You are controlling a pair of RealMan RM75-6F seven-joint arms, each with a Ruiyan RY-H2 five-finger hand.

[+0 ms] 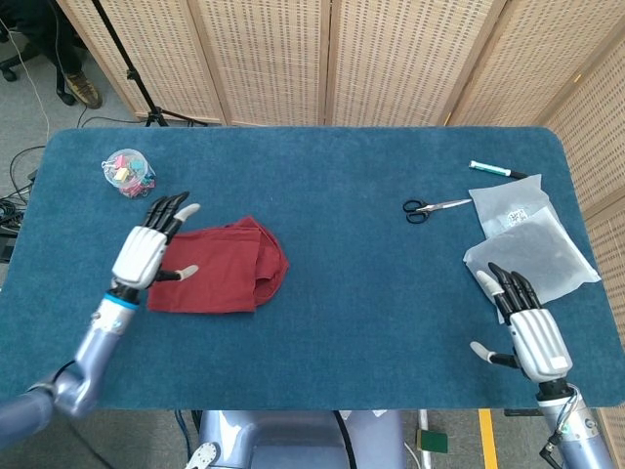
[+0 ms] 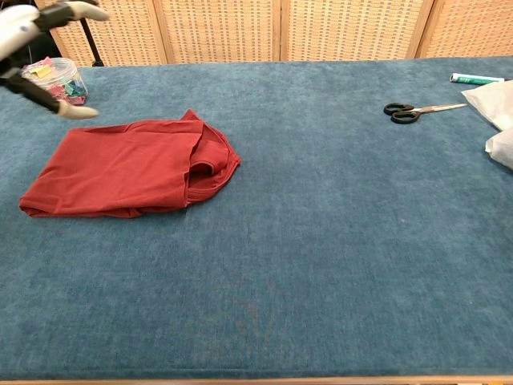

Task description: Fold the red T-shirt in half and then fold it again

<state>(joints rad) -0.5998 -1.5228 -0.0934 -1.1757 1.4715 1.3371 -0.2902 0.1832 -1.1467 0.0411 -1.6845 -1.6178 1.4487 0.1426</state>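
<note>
The red T-shirt (image 1: 227, 268) lies folded into a compact bundle on the blue table, left of centre; the chest view shows the T-shirt (image 2: 128, 168) flat with a rumpled right end. My left hand (image 1: 146, 248) hovers over the shirt's left edge, fingers spread and holding nothing; in the chest view only part of the left hand (image 2: 32, 32) shows at the top left corner, above the cloth. My right hand (image 1: 527, 327) hovers open near the table's front right, far from the shirt.
A clear jar of coloured clips (image 1: 127, 173) stands at the back left. Scissors (image 1: 430, 206), a marker pen (image 1: 498, 170) and clear plastic bags (image 1: 527, 239) lie at the right. The blue table cover (image 1: 371, 293) spans the middle.
</note>
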